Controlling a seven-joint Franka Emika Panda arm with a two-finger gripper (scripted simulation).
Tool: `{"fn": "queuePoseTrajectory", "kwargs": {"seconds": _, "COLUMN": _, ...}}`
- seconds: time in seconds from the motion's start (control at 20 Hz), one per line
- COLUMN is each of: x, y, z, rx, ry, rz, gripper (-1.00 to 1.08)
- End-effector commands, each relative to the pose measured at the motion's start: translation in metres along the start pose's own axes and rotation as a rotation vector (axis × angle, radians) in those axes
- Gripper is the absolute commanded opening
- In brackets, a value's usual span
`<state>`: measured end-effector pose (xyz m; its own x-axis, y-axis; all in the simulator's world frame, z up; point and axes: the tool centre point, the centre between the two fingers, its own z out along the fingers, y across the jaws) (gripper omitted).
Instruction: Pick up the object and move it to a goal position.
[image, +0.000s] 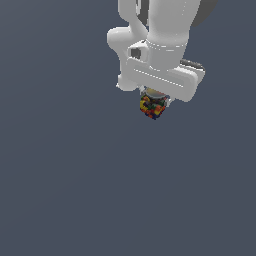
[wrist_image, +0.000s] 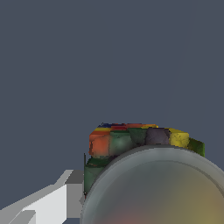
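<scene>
The object (image: 152, 107) is a small chunky item, mottled red, yellow, blue, green and dark. It sits directly under the white hand of my gripper (image: 155, 101), between the fingers, which it mostly hides. In the wrist view the object (wrist_image: 131, 142) is very close. Its round greyish-tan top (wrist_image: 162, 192) fills the lower part of that view. One white finger (wrist_image: 57, 203) lies against its side. The gripper is shut on the object. I cannot tell how high it is above the surface.
A plain dark grey-blue surface (image: 60, 175) fills both views. The white arm (image: 165, 30) rises out of the exterior view's top edge. No goal marker shows.
</scene>
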<state>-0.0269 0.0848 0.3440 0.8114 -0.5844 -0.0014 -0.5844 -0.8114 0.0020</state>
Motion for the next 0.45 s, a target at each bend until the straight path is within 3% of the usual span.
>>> {"fn": "queuePoseTrajectory", "kwargs": {"seconds": 0.0, "x": -0.004, "y": 0.001, "z": -0.016, "rx": 0.001, "ry": 0.002, "rz": 0.0, "gripper": -1.0}}
{"fn": "queuePoseTrajectory", "kwargs": {"seconds": 0.4, "x": -0.009, "y": 0.001, "z": -0.034, "rx": 0.002, "ry": 0.002, "rz": 0.0, "gripper": -1.0}}
